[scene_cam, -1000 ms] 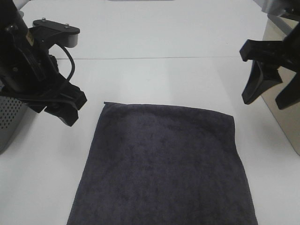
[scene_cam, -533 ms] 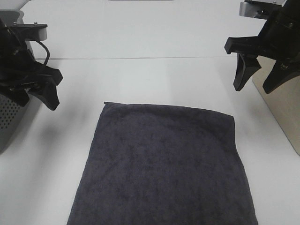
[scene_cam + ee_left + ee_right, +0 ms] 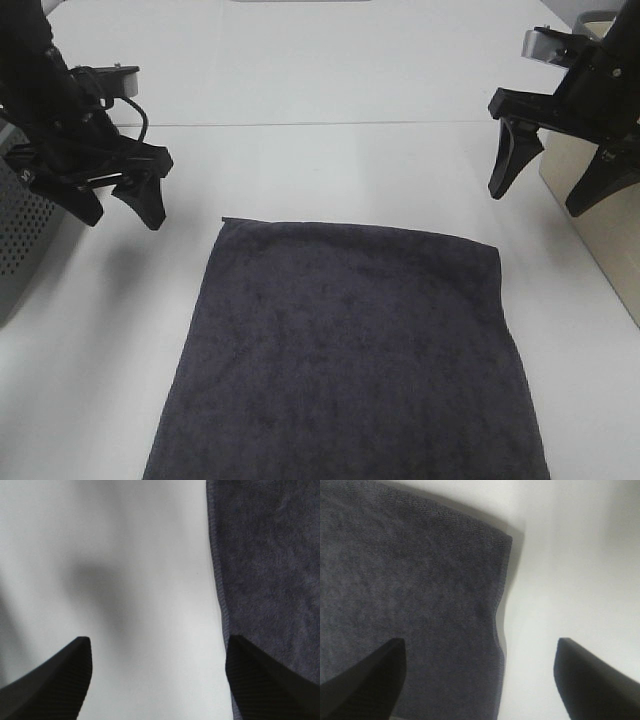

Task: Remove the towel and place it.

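Note:
The dark charcoal towel (image 3: 350, 350) lies flat on the white table, reaching to the near edge of the exterior view. My left gripper (image 3: 118, 207) is open and empty, raised above the table just left of the towel's far left corner. The left wrist view shows the towel's edge (image 3: 270, 555) beside the bare table. My right gripper (image 3: 545, 185) is open and empty, raised above the table beyond the towel's far right corner. The right wrist view shows that corner of the towel (image 3: 420, 595) below the fingers.
A grey perforated basket (image 3: 22, 240) stands at the left edge of the table. A beige container (image 3: 600, 215) stands at the right edge. White table (image 3: 320, 170) stretches behind the towel.
The left gripper has moved right and slightly down toward the towel's far left corner. The right gripper has shifted a little. The towel has not moved.

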You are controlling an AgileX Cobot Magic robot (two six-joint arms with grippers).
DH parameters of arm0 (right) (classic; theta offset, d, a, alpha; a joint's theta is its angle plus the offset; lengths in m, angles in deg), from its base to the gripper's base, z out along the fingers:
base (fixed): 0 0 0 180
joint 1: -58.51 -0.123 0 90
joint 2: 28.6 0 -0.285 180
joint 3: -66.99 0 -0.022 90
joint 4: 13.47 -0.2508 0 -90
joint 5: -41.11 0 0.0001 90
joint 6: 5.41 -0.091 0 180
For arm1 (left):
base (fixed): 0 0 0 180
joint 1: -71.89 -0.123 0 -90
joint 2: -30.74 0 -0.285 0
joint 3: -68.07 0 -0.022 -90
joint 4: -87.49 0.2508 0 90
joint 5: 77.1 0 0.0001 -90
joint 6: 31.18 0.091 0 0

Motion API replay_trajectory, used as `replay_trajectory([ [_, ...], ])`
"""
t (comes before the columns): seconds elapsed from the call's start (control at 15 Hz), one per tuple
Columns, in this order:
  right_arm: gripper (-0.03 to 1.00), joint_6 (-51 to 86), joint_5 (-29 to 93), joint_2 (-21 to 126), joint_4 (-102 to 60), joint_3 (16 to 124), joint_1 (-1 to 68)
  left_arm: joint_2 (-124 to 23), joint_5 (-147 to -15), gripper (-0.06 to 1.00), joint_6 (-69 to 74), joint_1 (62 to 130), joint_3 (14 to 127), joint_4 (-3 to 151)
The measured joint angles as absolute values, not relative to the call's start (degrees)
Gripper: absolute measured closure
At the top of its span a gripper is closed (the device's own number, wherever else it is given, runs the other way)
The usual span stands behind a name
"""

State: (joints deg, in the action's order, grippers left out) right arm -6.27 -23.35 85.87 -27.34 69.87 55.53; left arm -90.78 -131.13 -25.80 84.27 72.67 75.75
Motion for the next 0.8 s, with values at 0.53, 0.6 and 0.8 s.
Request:
replay_trajectory([
  [0.53,0.16,-1.91,-14.87,96.13,-26.71,69.87,55.53,-100.69,-127.18,0.24,-21.5,84.27,78.4,71.16],
  [0.6,0.16,-1.4,-14.58,97.33,-26.76,69.87,55.53,-100.98,-126.66,0.24,-20.3,84.27,78.4,70.08],
  [0.8,0.16,-0.88,-14.01,99.39,-26.76,69.87,55.53,-102.58,-123.34,0.24,-16.74,84.38,78.4,66.18],
])
